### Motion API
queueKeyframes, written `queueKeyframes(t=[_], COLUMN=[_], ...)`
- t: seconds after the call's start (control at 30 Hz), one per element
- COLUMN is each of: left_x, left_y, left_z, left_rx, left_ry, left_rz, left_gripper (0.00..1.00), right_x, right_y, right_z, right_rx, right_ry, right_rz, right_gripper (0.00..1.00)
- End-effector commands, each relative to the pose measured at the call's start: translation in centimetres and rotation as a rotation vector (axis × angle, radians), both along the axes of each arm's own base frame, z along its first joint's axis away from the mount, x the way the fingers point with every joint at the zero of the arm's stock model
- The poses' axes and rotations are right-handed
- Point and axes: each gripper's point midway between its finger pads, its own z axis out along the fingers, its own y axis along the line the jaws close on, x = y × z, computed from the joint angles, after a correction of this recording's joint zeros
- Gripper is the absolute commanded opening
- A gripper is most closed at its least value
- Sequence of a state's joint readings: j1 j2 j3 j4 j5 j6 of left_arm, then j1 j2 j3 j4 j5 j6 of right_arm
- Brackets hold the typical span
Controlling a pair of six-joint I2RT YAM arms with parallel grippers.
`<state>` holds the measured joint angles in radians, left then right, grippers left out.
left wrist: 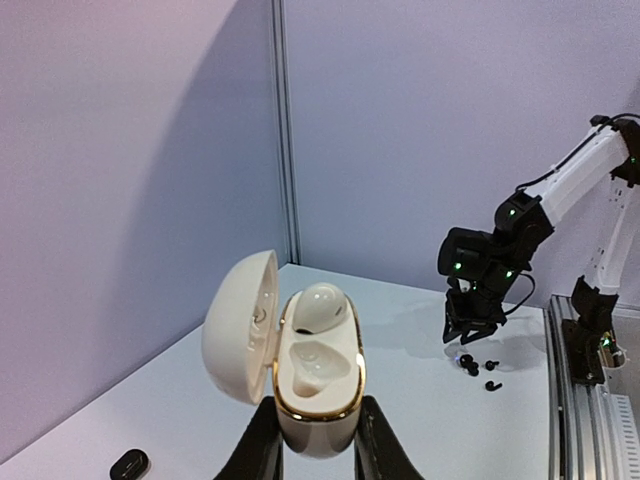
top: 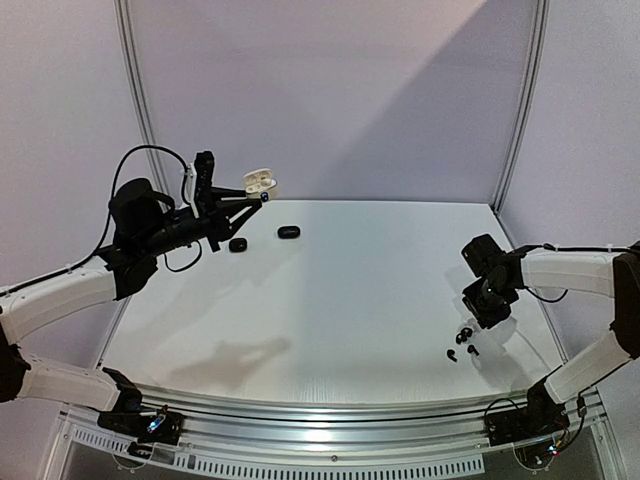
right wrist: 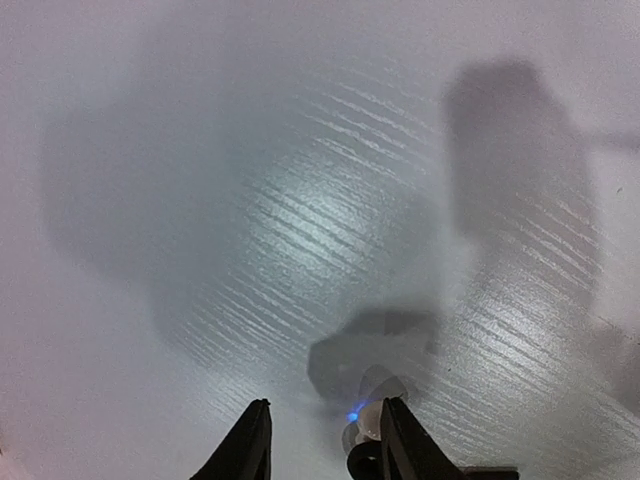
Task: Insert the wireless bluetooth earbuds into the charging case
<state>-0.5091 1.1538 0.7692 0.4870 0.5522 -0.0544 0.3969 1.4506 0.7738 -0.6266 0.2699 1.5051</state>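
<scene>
Left pincer (left wrist: 318, 425) clamps the open charging case (left wrist: 320, 370) aloft at ten o'clock, awaiting earbuds (top: 462, 340) by the half-open right pincer (right wrist: 325, 405).

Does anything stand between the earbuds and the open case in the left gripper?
Nothing visible does. The white charging case, lid open, sits raised in the left gripper; two black cases lie low beside the path from the earbuds.

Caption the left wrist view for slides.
Left tool grips an open cream, gold-rimmed oval charging case holding a whitish earbud; small black earbuds lie beyond.
</scene>
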Motion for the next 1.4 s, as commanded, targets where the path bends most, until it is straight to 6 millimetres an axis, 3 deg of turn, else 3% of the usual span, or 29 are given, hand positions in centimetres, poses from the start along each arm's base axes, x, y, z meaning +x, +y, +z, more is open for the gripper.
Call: queueKeyframes(t=[0.0, 0.27, 0.57, 1.03, 1.2, 1.37], left_x=[-0.4, -0.2, -0.1, 0.0, 0.1, 0.0], left_y=[0.5, 0.4, 0.4, 0.4, 0.4, 0.4], left_z=[-0.1, -0.2, -0.3, -0.3, -0.4, -0.4], left_rx=[0.000, 0.003, 0.005, 0.008, 0.007, 0.007], left_ry=[0.001, 0.003, 0.000, -0.005, -0.006, -0.008], left_rz=[0.001, 0.001, 0.003, 0.008, 0.010, 0.010], left_gripper=[0.00, 0.00, 0.00, 0.00, 0.00, 0.00], right_x=[-0.6, -1.6, -1.5, -1.8, -1.1, 1.0], right_y=[0.2, -0.6, 0.4, 0.6, 1.0, 3.1], right_z=[-1.5, -1.6, -3.0, -3.5, -3.4, -4.1], right_rx=[0.026, -0.036, 0.022, 0.014, 0.000, 0.024], right_ry=[0.033, 0.094, 0.094, 0.133, 0.140, 0.177], right_rz=[-0.019, 0.029, 0.040, 0.080, 0.151, 0.298], right_gripper=[0.37, 0.36, 0.33, 0.26, 0.20, 0.20])
